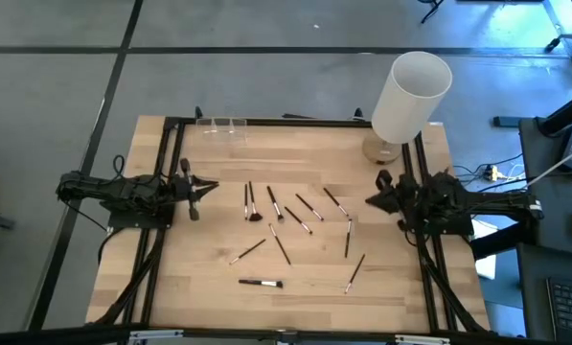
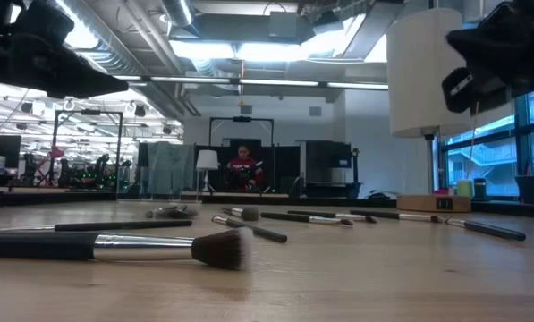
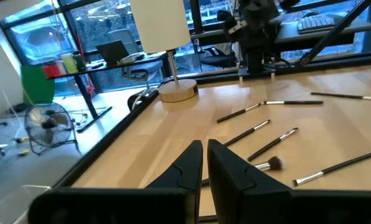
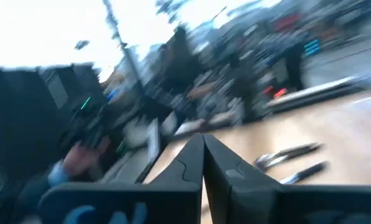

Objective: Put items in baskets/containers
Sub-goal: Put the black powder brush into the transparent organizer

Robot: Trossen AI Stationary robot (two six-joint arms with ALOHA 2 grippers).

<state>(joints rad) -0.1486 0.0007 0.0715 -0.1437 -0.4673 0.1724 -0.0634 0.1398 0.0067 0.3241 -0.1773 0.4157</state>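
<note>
Several thin makeup brushes (image 1: 284,217) lie flat and scattered over the middle of the wooden table; the low view shows one thick-bristled brush (image 2: 114,246) nearest the camera. The clear plastic containers (image 1: 221,126) stand at the table's far edge, left of centre. My left gripper (image 1: 212,187) hovers at the table's left edge, shut and empty, pointing toward the brushes; its wrist view shows the fingers (image 3: 205,155) nearly together. My right gripper (image 1: 371,199) hovers at the right edge, shut and empty, its fingertips (image 4: 203,142) together in a blurred wrist view.
A tall white cylinder lamp (image 1: 409,101) on a round wooden base (image 1: 381,149) stands at the far right corner, close to my right arm. A black frame (image 1: 266,122) edges the table. A person (image 2: 244,168) in red sits far behind the table.
</note>
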